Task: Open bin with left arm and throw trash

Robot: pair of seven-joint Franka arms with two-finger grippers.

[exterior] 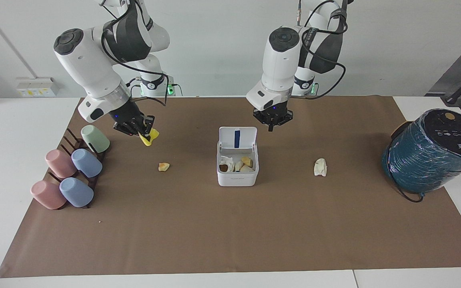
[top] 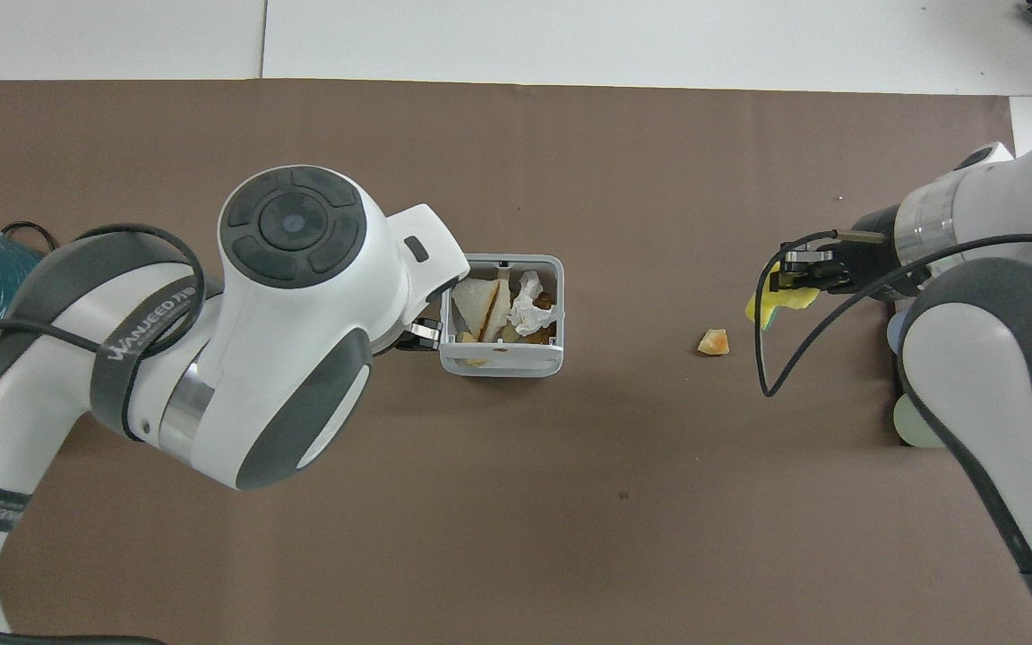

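The white bin (exterior: 237, 175) stands mid-mat with its lid (exterior: 237, 138) hinged upright, and several scraps lie inside it (top: 516, 309). My left gripper (exterior: 272, 121) is shut and empty, raised over the mat just beside the bin, on the left arm's side. My right gripper (exterior: 136, 130) is shut on the yellow piece (exterior: 149, 138) and holds it in the air over the mat beside the cup rack; it also shows in the overhead view (top: 771, 305). The tan-orange bit (exterior: 163, 166) lies on the mat. The off-white paper wad (exterior: 320, 167) lies toward the left arm's end.
Several pastel cups (exterior: 86, 163) lie on a dark rack (exterior: 70, 138) at the right arm's end. A big teal wrapped cylinder (exterior: 430, 152) stands at the left arm's end. The brown mat (exterior: 230, 232) covers the table.
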